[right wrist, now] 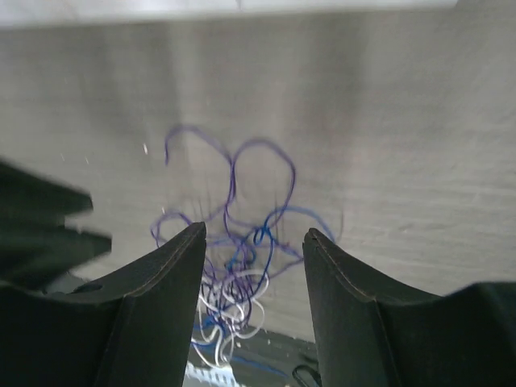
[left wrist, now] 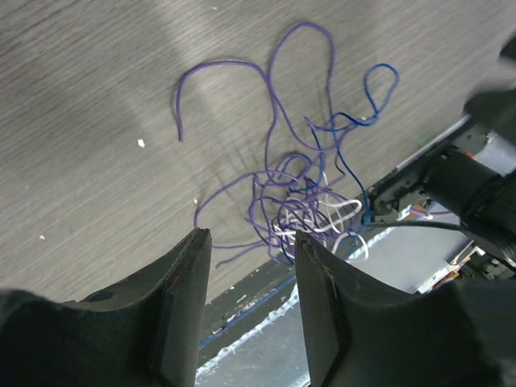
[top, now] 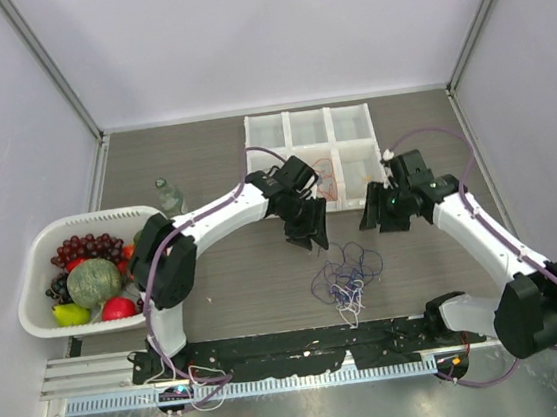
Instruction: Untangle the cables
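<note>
Purple, blue and white cables (top: 344,273) are lying knotted at lower centre of the tabletop (top: 247,285). The left gripper (top: 308,233) and right gripper (top: 377,219) are hovering above them, jaws open and empty. Most of the untangling is seemingly remaining.

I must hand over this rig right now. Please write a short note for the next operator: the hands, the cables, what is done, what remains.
Left hand: open, empty, over the table at the left of the tangle.
Right hand: open, empty, at the right of the tangle.
Cables: purple, blue and white strands knotted in one pile on the table, nearer the arm bases than both hands.
Done: a red-orange strand seems to lie in the white tray.
Left: separate the purple, blue and white strands; none is gripped yet.
</note>
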